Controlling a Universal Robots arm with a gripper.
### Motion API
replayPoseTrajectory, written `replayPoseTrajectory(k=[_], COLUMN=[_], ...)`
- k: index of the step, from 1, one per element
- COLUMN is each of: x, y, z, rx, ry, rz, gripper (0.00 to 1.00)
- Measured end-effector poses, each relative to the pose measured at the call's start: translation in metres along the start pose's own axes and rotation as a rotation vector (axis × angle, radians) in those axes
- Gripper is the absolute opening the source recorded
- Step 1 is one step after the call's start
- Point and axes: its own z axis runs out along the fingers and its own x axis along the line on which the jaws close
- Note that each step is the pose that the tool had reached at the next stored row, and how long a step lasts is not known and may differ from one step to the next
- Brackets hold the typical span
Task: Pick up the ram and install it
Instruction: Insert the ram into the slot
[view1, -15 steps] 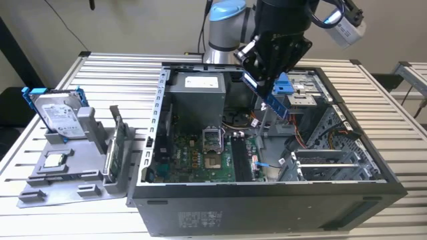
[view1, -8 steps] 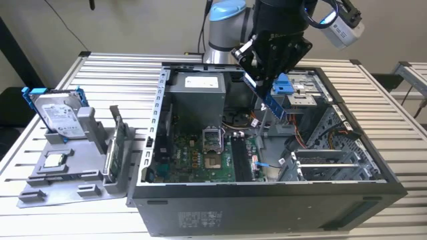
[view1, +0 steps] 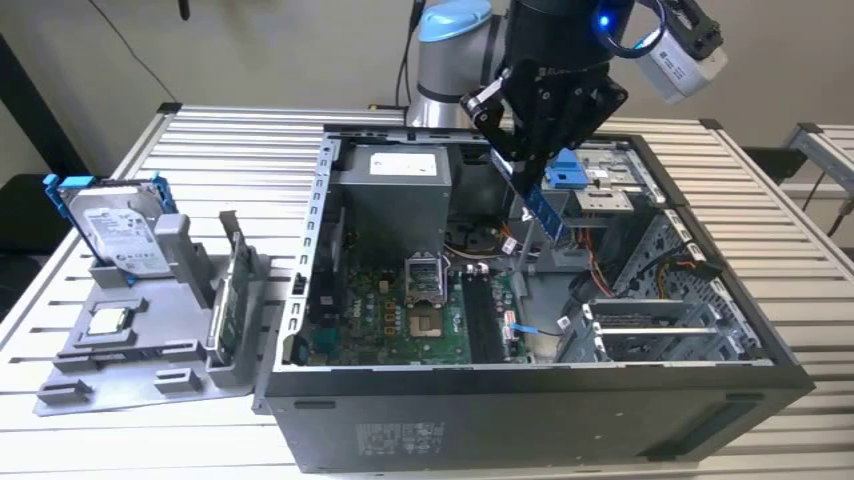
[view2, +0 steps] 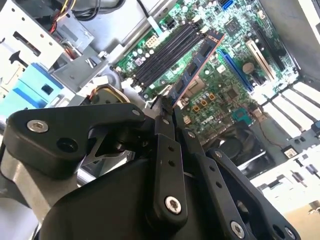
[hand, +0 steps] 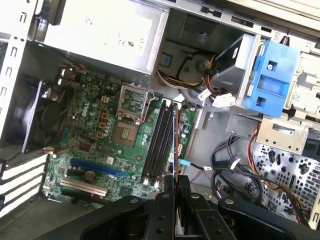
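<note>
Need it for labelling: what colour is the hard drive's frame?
The frame is blue, clearest in the exterior view.

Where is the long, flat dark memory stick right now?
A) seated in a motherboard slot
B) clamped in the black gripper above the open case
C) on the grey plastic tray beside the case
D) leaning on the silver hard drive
B: the black gripper is shut on the ram, which hangs above the empty black memory slots of the green motherboard.
</note>
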Motion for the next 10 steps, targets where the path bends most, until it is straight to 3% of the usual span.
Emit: replayPoseTrajectory(k=[10], x=[0.0000], y=[0.0000], z=[0.0004], rx=[0.0061], ry=[-0.0019], rz=[0.126], gripper=[0.15])
